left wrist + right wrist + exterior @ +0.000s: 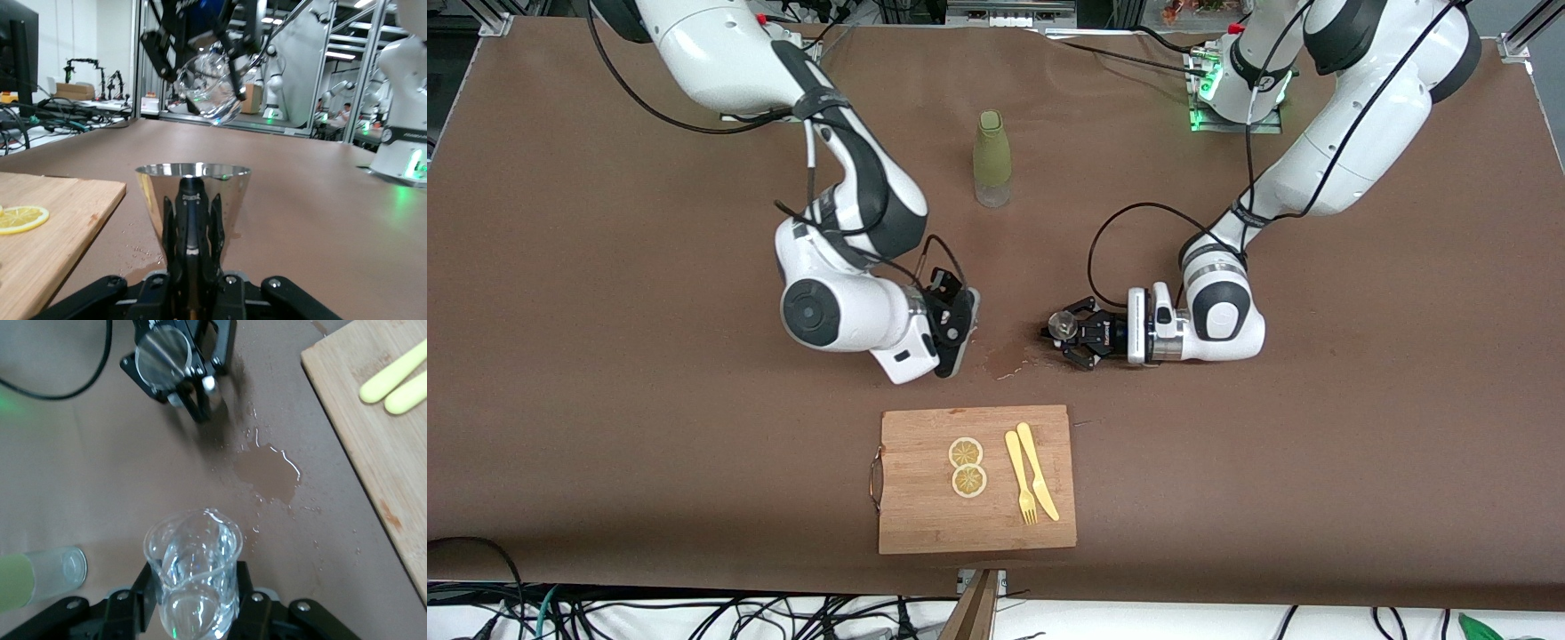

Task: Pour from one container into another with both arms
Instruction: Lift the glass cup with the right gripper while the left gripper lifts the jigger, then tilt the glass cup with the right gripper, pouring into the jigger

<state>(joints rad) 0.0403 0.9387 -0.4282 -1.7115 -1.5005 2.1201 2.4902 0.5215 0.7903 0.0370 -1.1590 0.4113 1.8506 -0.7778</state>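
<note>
jaws clamped on both cups, spill already down

front view: left gripper grips a steel cup above the table, right gripper just beside, across a puddle.
left wrist view: glass beaker hangs tilted above, short of the steel rim.
right wrist view: beaker gripped, mouth aimed toward the cup.

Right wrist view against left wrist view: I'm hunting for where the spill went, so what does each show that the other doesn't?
Only the right wrist view shows the main puddle on the table, the yellow cutlery and the green bottle.

Only the left wrist view shows a lemon slice.

Both show the clear glass beaker held by the right gripper, the metal cup held by the left gripper, and the cutting board.
</note>
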